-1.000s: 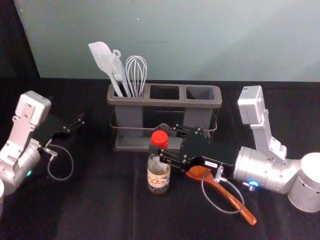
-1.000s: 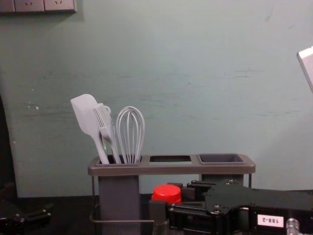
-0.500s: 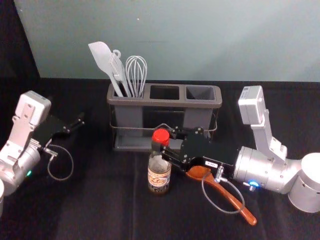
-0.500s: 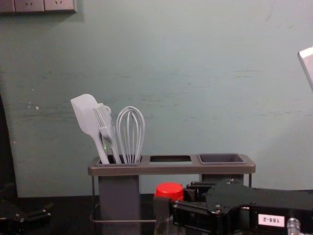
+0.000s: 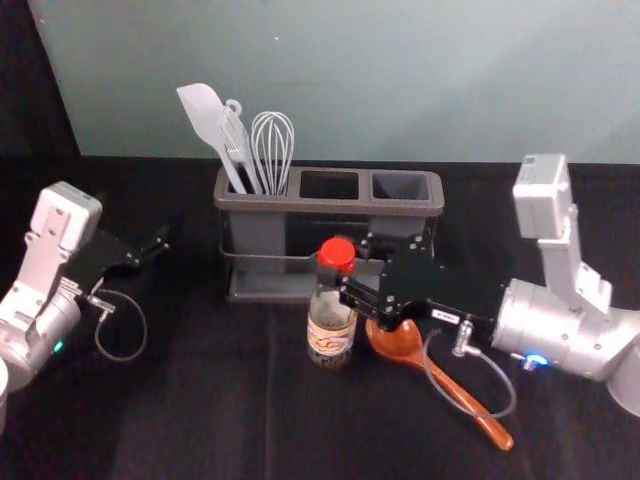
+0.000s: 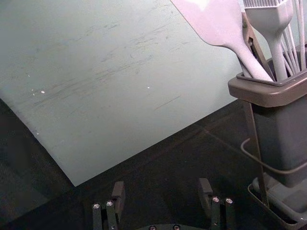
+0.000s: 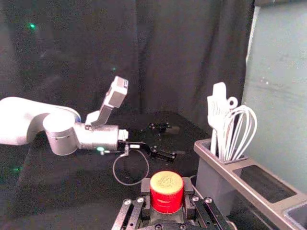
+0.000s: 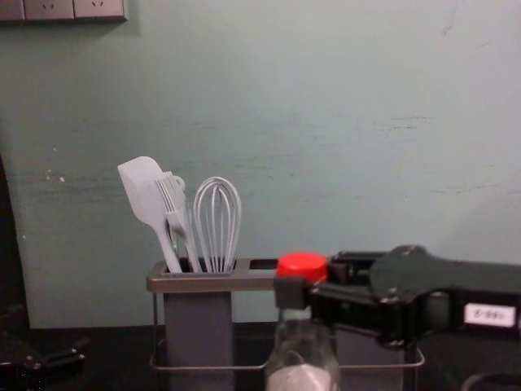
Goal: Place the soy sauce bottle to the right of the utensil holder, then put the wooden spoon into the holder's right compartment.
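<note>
My right gripper (image 5: 352, 270) is shut on the neck of the soy sauce bottle (image 5: 331, 325), just under its red cap, in front of the utensil holder (image 5: 400, 208). In the right wrist view the red cap (image 7: 167, 190) sits between the fingertips of my right gripper (image 7: 167, 195). The chest view shows the upright bottle (image 8: 301, 358) held by my right gripper (image 8: 303, 295). Below the right gripper lies the wooden spoon (image 5: 455, 392), its handle toward the front right. My left gripper (image 5: 160, 248) is parked at the left; in its wrist view the left gripper (image 6: 162, 191) stands open.
A white spatula (image 5: 207, 118), a brush (image 5: 237, 140) and a whisk (image 5: 272, 150) stand in the holder's left compartment. Its middle and right compartments hold no utensils. A pale wall (image 5: 330, 80) rises behind the black-covered table (image 5: 180, 400).
The right gripper has raised the bottle and carried it slightly to the right and toward the holder. More of the spoon's bowl shows. The left arm has stayed still.
</note>
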`<control>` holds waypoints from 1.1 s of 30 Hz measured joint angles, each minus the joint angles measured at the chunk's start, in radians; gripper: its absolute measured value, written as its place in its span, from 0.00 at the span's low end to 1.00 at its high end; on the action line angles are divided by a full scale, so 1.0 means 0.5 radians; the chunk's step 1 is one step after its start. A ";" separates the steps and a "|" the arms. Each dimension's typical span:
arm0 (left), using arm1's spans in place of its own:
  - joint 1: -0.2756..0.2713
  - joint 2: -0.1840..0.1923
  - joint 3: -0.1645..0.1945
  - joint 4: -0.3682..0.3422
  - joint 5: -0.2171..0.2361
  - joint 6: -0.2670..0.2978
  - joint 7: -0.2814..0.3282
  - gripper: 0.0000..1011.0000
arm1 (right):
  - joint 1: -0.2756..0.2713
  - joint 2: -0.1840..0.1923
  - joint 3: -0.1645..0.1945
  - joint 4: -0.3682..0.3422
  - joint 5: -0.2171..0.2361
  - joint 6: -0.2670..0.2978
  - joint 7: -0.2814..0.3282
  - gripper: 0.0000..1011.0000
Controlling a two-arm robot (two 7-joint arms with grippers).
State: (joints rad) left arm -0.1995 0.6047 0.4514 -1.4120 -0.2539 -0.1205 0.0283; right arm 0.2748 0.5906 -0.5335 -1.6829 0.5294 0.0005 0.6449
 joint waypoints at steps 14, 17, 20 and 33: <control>0.000 0.000 0.000 0.000 0.000 0.000 0.000 0.99 | -0.291 0.280 0.299 -0.214 0.107 -0.119 -0.077 0.38; 0.000 0.000 0.000 0.000 0.000 0.000 0.000 0.99 | -0.363 0.328 0.393 -0.215 0.135 -0.154 -0.097 0.38; 0.000 0.000 0.000 0.000 0.000 0.000 0.000 0.99 | -0.426 0.364 0.484 -0.204 0.160 -0.179 -0.115 0.38; 0.000 0.000 0.000 0.000 0.000 0.000 0.000 0.99 | -0.462 0.342 0.642 -0.020 0.139 -0.217 -0.146 0.38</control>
State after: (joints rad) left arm -0.1996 0.6047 0.4514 -1.4120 -0.2539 -0.1205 0.0283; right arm 0.0438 0.7615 -0.2125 -1.6931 0.5986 -0.1081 0.5720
